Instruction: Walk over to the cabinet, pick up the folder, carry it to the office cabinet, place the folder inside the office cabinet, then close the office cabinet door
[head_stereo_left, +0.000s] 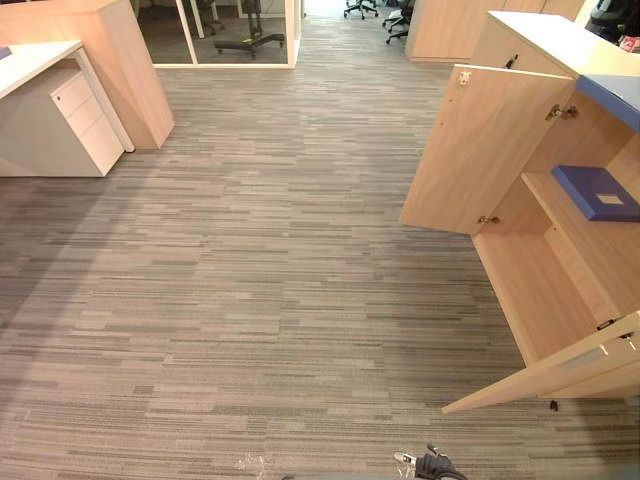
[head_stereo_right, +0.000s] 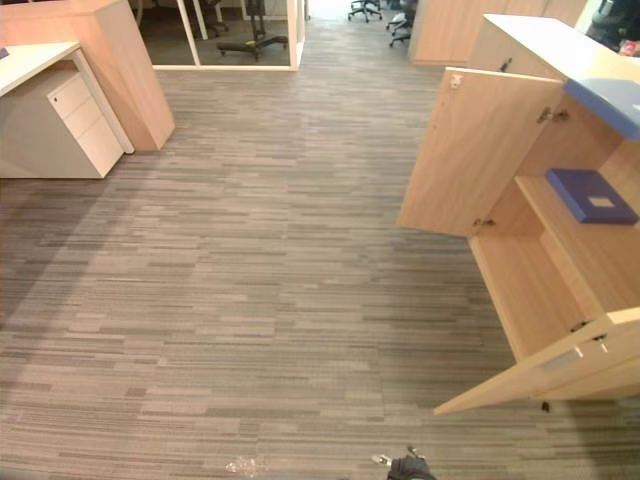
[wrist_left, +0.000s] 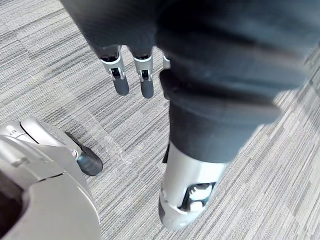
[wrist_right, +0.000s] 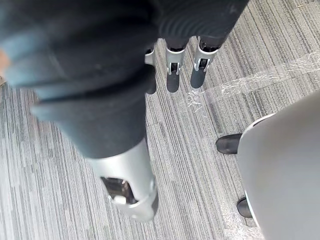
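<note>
Blue folder (head_stereo_left: 597, 192): lies flat on shelf (head_stereo_left: 590, 245) inside open office cabinet (head_stereo_left: 482, 150), right; long axis along shelf, far-left to near-right. Left hand (wrist_left: 142, 75), right hand (wrist_right: 172, 70): fingers straight, apart, empty, above carpet (head_stereo_left: 250, 280).

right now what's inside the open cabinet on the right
A blue folder lies flat on the shelf. The compartment below looks bare where it shows; the near door hides its front corner, and its right side is cut off.

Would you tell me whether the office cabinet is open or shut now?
Open: its far door and near door stand swung outward, exposing the shelf where the blue folder lies flat.
</note>
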